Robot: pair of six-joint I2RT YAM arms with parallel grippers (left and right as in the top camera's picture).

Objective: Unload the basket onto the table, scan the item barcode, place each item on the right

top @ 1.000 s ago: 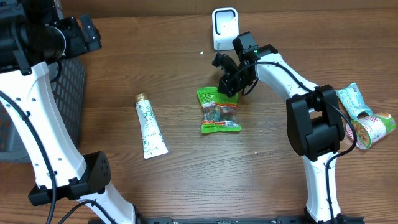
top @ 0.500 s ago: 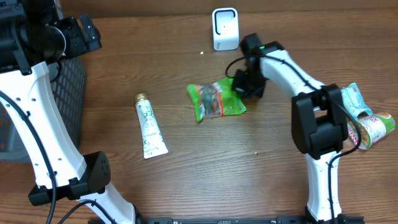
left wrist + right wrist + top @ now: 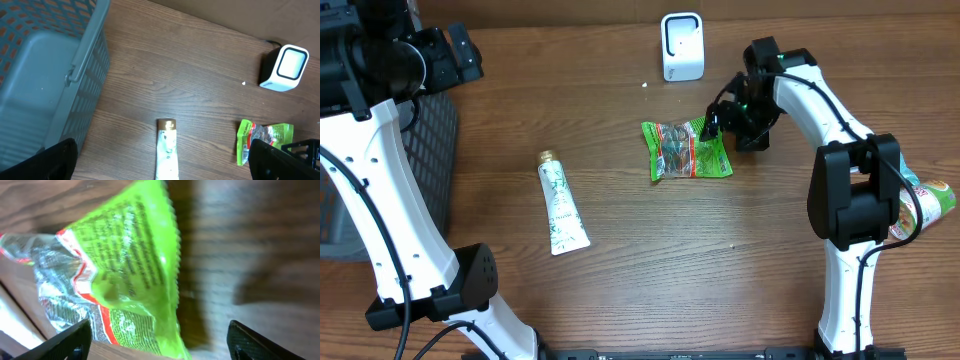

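Observation:
The item, a green snack packet [image 3: 688,150] with a clear window, lies flat on the wooden table below the white barcode scanner [image 3: 681,45]. My right gripper [image 3: 728,124] stands open at the packet's right end. In the right wrist view the packet [image 3: 125,270] fills the space ahead of the open gripper [image 3: 160,337], and neither finger presses on it. My left gripper [image 3: 162,155] hangs open high over the table's left side with nothing in it. The scanner [image 3: 285,67] and the packet [image 3: 262,140] also show in the left wrist view.
A white-and-green tube [image 3: 560,205] lies left of centre. A grey mesh basket [image 3: 432,150] stands at the left edge. More packets and a cup [image 3: 912,195] lie at the right edge, beside the right arm's base.
The right gripper swung the packet round to the right, then opened and let it go onto the table. The left arm has not moved.

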